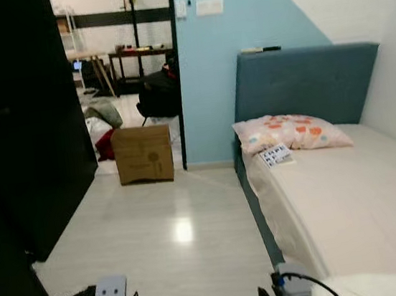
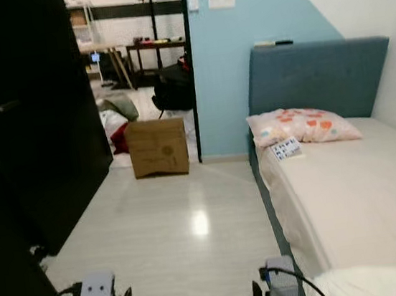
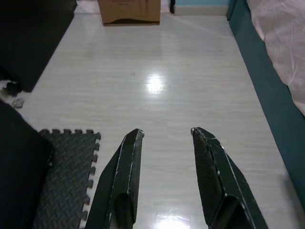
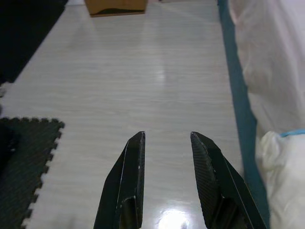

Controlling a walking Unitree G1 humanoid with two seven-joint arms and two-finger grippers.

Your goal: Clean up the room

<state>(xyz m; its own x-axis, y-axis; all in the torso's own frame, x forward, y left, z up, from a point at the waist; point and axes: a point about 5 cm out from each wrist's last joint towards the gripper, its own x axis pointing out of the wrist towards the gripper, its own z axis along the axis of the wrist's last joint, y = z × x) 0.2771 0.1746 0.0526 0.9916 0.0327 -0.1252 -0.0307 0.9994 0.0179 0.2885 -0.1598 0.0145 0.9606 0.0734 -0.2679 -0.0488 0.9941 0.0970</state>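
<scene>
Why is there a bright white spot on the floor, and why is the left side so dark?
Eye views: a light glares off the glossy floor; the black door swallows detail. Wrist views: the same glare shows ahead of the left gripper and faintly beyond the right gripper.

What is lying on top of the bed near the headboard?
On the bed, a floral pillow rests against the headboard, with a small printed card before it. Whatever lies beneath the pillow is covered.

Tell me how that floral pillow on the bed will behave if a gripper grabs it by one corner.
The floral pillow looks soft and plump, so it would probably sag and fold from a corner pinch. It is likely light for its bulk. The small printed card lying against its front edge may shift when it lifts.
</scene>
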